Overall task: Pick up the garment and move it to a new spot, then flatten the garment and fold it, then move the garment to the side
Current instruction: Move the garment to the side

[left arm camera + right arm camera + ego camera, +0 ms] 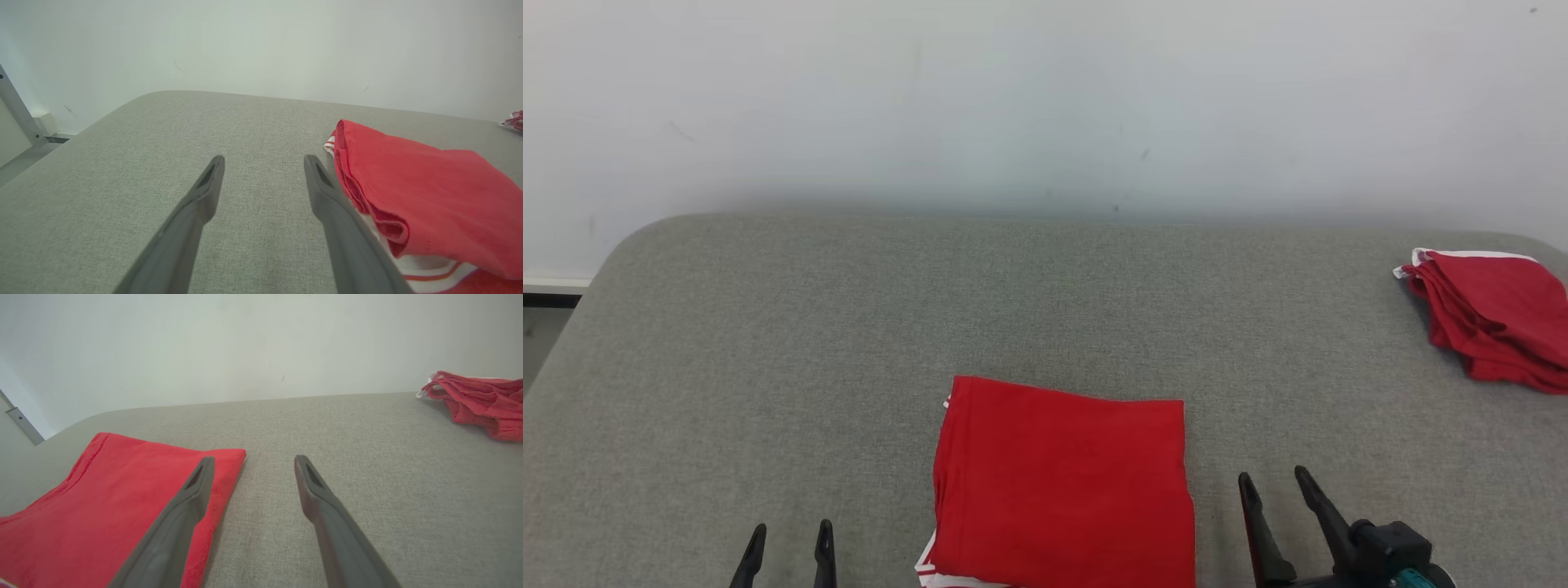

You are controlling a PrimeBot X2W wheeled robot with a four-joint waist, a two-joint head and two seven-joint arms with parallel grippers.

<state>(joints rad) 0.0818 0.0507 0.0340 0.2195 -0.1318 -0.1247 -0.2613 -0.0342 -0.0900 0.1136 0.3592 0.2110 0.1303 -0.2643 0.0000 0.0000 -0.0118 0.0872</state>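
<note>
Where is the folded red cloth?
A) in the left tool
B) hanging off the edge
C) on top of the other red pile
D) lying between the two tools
D: the cloth lies flat between the left tool and the right tool, both open and holding nothing.

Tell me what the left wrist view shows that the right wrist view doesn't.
Left wrist, not right wrist: the open left gripper, the folded garment's stacked edge layers, a white box by the wall. Right wrist, not left wrist: the open right gripper beside the garment's right edge. Both: the folded garment, grey surface, white wall, and the second red garment at the far right.
</note>
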